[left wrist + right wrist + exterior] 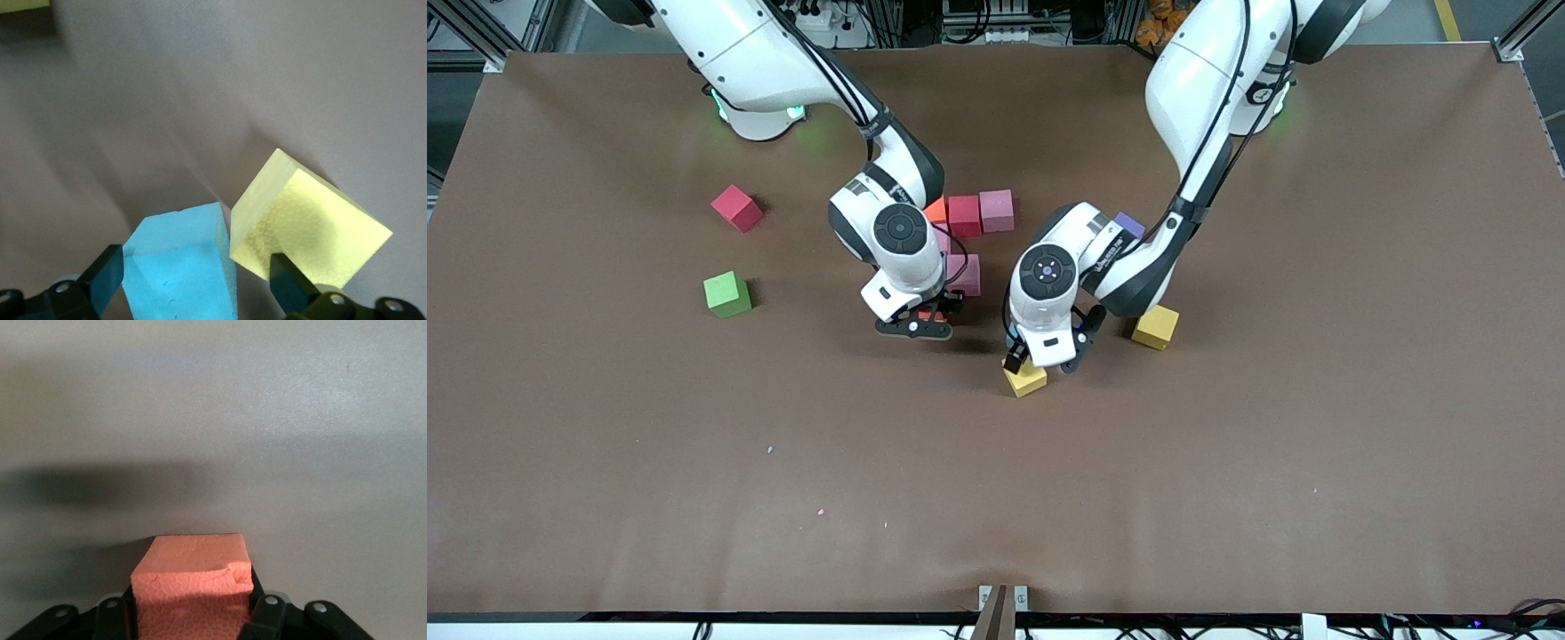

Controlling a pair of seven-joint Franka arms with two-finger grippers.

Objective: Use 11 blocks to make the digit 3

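Observation:
My right gripper is shut on an orange block, low over the table beside the started figure; it also shows in the right wrist view. The figure has an orange block, a dark red block and a pink block in a row, with a pink block nearer the camera. My left gripper is open around a blue block. One of its fingers overlaps a yellow block that touches the blue one and also shows in the front view.
A second yellow block lies beside the left arm's wrist. A purple cube peeks out above that arm. A dark red block and a green block lie toward the right arm's end of the table.

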